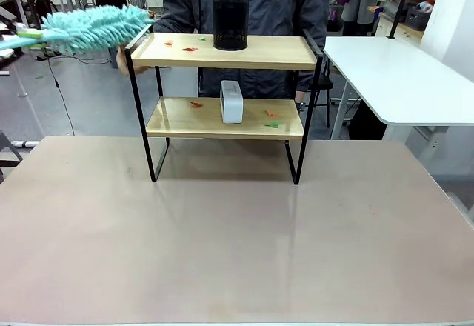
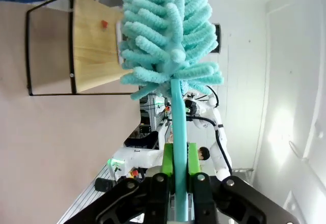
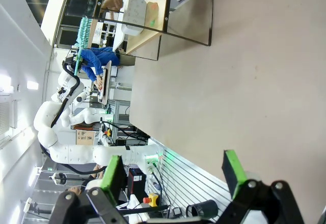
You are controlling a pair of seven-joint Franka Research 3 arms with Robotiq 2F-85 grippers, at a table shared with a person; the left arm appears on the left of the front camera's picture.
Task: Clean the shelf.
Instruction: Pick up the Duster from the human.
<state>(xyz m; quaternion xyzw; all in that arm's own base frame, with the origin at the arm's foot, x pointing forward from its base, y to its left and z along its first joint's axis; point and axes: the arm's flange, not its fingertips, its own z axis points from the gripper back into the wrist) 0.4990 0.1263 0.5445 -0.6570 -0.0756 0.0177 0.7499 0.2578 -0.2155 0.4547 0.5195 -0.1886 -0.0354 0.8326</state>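
The right pincer (image 3: 172, 169) hangs wide open and empty over the matte beige counter (image 1: 237, 244). The left pincer (image 2: 175, 159) is clamped on the slim handle of a fluffy teal microfibre duster (image 1: 92, 27), held level, its head at the top-left corner of the two-tier wooden, black-framed shelf (image 1: 274, 52) standing toward the counter's far side. Red and green scraps (image 1: 190, 48) lie on both boards, so sweeping seems not yet begun.
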